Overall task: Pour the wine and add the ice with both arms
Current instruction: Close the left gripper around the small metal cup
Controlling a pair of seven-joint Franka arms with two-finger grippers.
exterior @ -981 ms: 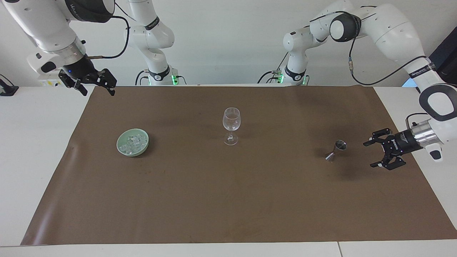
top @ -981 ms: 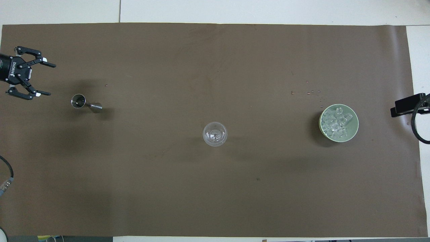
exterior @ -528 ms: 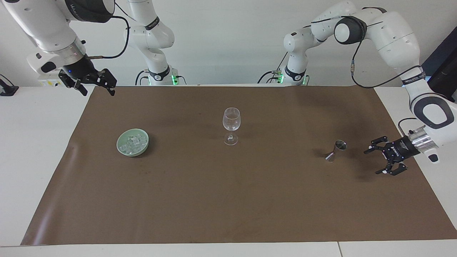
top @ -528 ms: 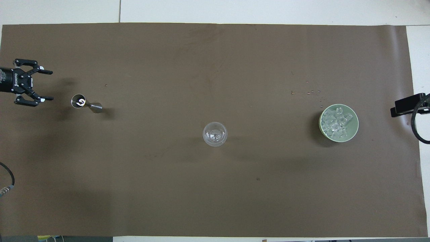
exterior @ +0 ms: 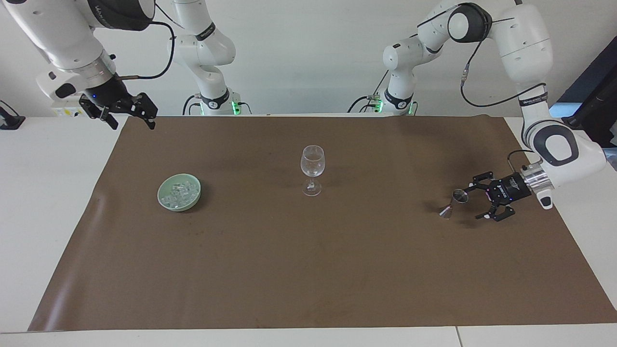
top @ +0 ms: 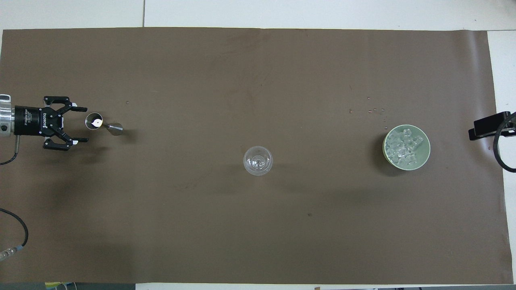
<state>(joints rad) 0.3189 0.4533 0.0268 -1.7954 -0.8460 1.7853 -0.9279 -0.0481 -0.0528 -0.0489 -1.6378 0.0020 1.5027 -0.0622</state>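
Observation:
A small metal jigger (exterior: 453,204) (top: 104,125) stands on the brown mat toward the left arm's end of the table. My left gripper (exterior: 471,203) (top: 82,124) is low beside it and open, its fingertips reaching either side of the jigger's rim without closing on it. A clear stemmed wine glass (exterior: 312,166) (top: 258,160) stands mid-mat. The ice (exterior: 180,193) (top: 403,147) fills a green bowl (exterior: 164,200) (top: 425,155) toward the right arm's end. My right gripper (exterior: 133,123) waits open, raised over the mat's edge at its end of the table. I cannot make out any wine.
The brown mat (exterior: 308,270) (top: 258,233) covers most of the white table. A few small crumbs (top: 373,109) lie on the mat just farther from the robots than the bowl. A black clamp (exterior: 9,120) sits on the white table past the right arm's end of the mat.
My left gripper has come down and moved in toward the jigger, from well beside it to its rim, staying open. The right arm has not moved.

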